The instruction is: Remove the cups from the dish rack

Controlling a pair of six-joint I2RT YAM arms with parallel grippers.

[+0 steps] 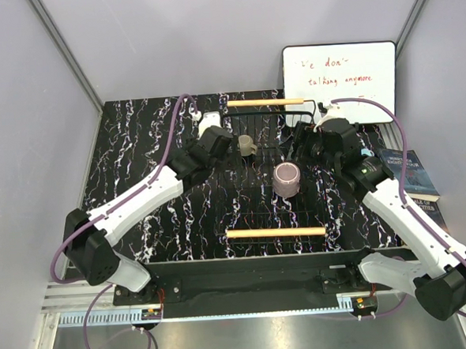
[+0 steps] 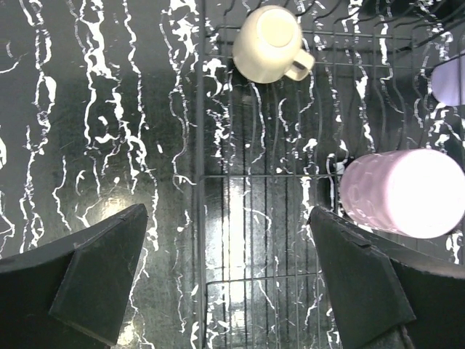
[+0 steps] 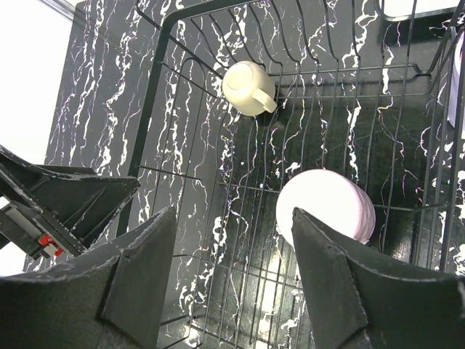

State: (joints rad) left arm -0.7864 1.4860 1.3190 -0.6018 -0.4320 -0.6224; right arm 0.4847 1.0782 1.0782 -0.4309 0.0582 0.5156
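The dish rack (image 1: 259,208) lies mid-table with a wooden bar at each end. A dusty mauve-pink cup (image 1: 286,179) stands upside down in it, and a small olive-grey mug (image 1: 246,145) sits at its far left. My left gripper (image 1: 228,145) is open and empty, just left of the mug. My right gripper (image 1: 304,145) is open and empty over the rack's far right. The left wrist view shows the mug (image 2: 270,43), the mauve cup (image 2: 403,193) and a lavender edge (image 2: 450,78) beyond the open gripper (image 2: 225,218). The right wrist view shows the mug (image 3: 247,87) and the mauve cup (image 3: 327,207) beyond the open gripper (image 3: 231,218). The coral cup is out of view, and a bit of the light blue cup shows behind the right arm.
A whiteboard (image 1: 339,77) with red writing leans at the back right. A dark blue book (image 1: 411,173) lies at the table's right edge. Upright wire dividers (image 3: 305,36) rise along the rack's far side. The left arm's gripper shows in the right wrist view (image 3: 65,196).
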